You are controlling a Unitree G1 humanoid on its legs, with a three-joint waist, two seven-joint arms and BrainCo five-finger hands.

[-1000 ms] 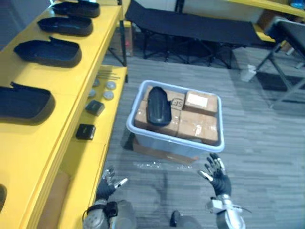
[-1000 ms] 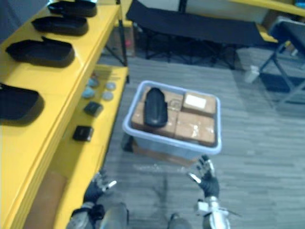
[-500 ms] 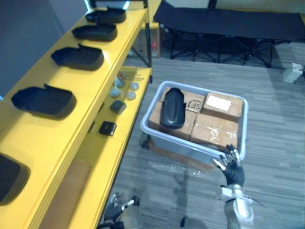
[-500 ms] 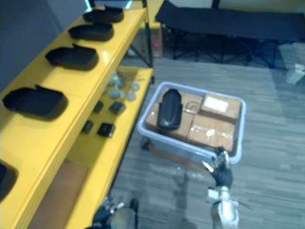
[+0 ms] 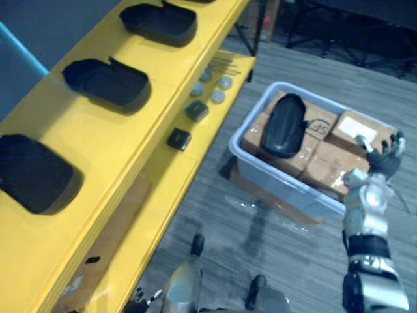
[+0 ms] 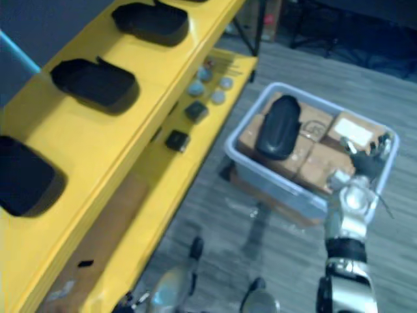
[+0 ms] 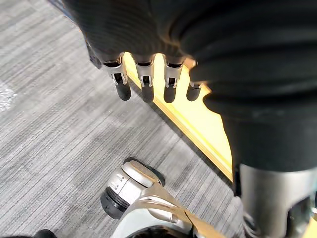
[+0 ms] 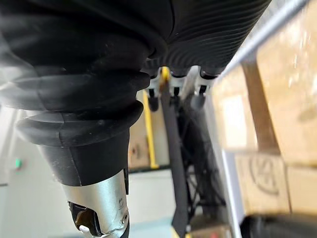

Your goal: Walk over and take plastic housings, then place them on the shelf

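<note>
Where the left hand (image 7: 143, 79) hangs low with its fingers (image 7: 122, 88) straight and empty, the long yellow shelf (image 5: 111, 150) runs just beside them, its bottom edge showing past their tips over a grey plank floor (image 5: 215, 215). On the shelf's top level, far from the fingers of both hands, three open black plastic shells lie in a row: the near housing (image 5: 32, 173), the middle housing (image 5: 107, 83) and the far housing (image 5: 159, 19).

A pale grey bin (image 5: 287, 189) stands on the floor beside the shelf, packed with brown cardboard boxes (image 5: 329, 166). A fourth housing (image 5: 283, 125) lies rounded side up on the boxes at the shelf side of the bin, apart from the right hand's fingers, with boxes between.

The right hand (image 5: 383, 156) is held above the bin's far right corner, its fingers (image 8: 154, 101) loosely spread and gripping nothing, and a white-labelled box (image 5: 355, 127) lies just beside them.

On the shelf's lower level, away from either hand's fingers, sit two small black blocks (image 5: 178, 138) and a few grey discs (image 5: 218, 88).
</note>
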